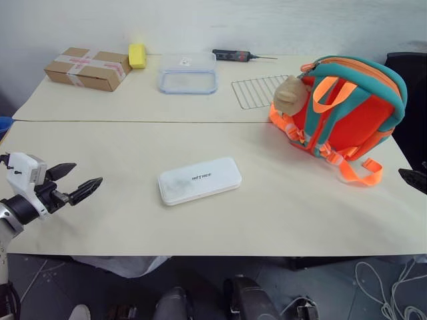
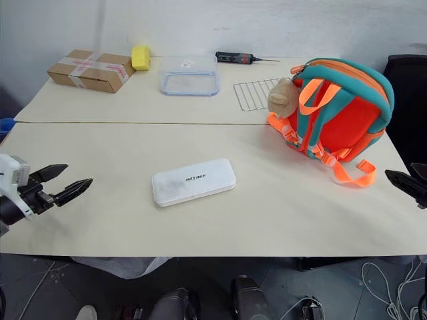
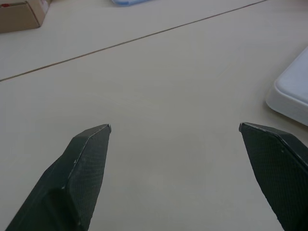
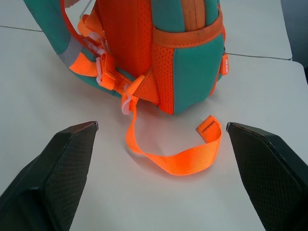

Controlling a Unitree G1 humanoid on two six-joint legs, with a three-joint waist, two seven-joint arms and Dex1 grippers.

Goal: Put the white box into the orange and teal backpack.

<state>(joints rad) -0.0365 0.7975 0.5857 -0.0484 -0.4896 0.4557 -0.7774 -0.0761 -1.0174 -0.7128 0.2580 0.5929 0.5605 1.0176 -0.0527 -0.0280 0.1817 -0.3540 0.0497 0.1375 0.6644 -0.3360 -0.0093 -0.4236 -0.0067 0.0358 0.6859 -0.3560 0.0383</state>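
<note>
Both grippers hover spread wide and empty at the counter's (image 1: 280,220) two side ends, left gripper (image 1: 75,181) and right gripper (image 2: 405,181), with the white box (image 1: 199,180) flat between them and the backpack (image 1: 347,110) standing far right.

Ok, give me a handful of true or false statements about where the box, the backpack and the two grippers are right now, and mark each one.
1. The white box lies flat on the table, away from the backpack. True.
2. The left gripper is shut on the white box. False: its jaws stand open over bare table, off to the box's left, holding nothing.
3. The orange and teal backpack stands near the table's far right end, with a loose orange strap trailing onto the table. True.
4. The white box is already inside the backpack. False: it is out in the open near the table's middle.
5. The right gripper grips the strap. False: it is open, short of the strap.
</note>
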